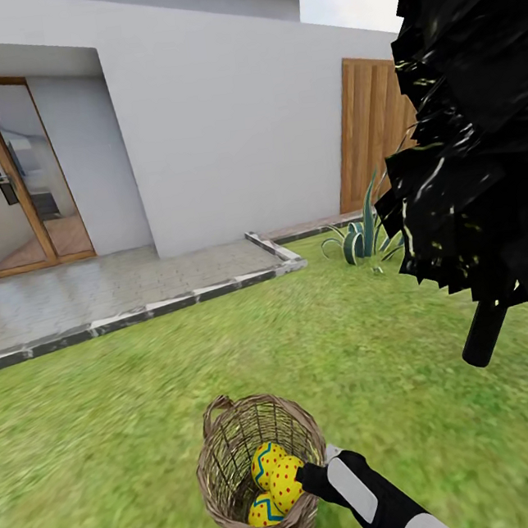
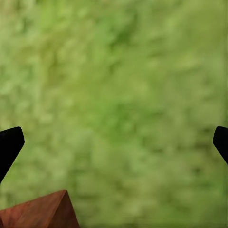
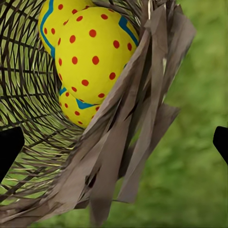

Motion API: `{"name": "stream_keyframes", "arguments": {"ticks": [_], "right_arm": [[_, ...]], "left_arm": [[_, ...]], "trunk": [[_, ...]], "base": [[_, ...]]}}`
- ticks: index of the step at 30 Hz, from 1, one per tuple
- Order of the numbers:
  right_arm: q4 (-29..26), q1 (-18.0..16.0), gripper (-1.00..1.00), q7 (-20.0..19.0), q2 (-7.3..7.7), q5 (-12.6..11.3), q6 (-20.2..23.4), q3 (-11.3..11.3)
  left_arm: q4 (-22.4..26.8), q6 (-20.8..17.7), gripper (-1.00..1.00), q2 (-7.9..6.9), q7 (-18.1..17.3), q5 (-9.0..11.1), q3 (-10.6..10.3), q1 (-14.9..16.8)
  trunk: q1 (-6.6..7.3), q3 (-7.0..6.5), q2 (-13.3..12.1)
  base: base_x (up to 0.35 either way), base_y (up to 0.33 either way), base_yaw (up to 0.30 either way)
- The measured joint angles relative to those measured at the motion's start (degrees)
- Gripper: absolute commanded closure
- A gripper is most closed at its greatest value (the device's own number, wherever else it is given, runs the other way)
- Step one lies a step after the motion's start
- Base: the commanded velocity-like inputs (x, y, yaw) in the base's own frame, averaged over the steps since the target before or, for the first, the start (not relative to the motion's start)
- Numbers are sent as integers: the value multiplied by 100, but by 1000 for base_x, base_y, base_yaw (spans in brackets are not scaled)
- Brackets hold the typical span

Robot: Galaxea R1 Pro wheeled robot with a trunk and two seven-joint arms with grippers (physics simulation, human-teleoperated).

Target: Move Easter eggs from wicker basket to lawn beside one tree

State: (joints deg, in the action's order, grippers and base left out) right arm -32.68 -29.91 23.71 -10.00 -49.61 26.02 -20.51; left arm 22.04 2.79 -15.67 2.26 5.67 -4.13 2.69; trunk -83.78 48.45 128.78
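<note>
**Eggs in the basket, my right arm at the rim**

Mottled green lawn [image 1: 148, 394] runs from a paved patio [image 1: 94, 293] and a white house wall [image 1: 222, 120] down to where I stand. Just beyond my right gripper [image 3: 114, 142], whose dark fingertips stand wide apart and hold nothing, sits the wicker basket [image 1: 230, 458], upright on the grass with its mouth tipped toward me. All three Easter eggs [image 1: 278, 477] lie inside it, bunched together and touching; the nearest one [image 3: 92, 54] has its long axis slanting up along the basket wall. The frayed braided rim [image 3: 128, 142] lies between my right fingertips and the eggs. My left gripper [image 2: 114, 142] hangs spread open over bare grass, a reddish-brown corner [image 2: 45, 211] beside it. Ahead to my right stand a black, ragged cypress-like tree [image 1: 478, 122], a spiky green plant [image 1: 364, 235] and a wooden fence panel [image 1: 371, 127].
</note>
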Motion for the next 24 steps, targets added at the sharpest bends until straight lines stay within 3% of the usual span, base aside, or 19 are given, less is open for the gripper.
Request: {"name": "stream_keyframes", "arguments": {"ticks": [15, 16, 24], "right_arm": [[-110, -3, -100, 0, 0, 3, -18, -3], [-119, -3, 100, 0, 0, 4, -18, -3], [-126, -146, 100, 33, 0, 24, -160, 7]], "left_arm": [[2, 0, -100, 2, -2, -2, 0, 0], [2, 0, -100, 1, -3, -2, 0, 0], [4, 0, -100, 4, 0, -2, 0, 0]], "trunk": [[0, 0, 0], [0, 0, 0], [0, 0, 0]], "base": [[0, 0, 0], [0, 0, 0], [0, 0, 0]]}}
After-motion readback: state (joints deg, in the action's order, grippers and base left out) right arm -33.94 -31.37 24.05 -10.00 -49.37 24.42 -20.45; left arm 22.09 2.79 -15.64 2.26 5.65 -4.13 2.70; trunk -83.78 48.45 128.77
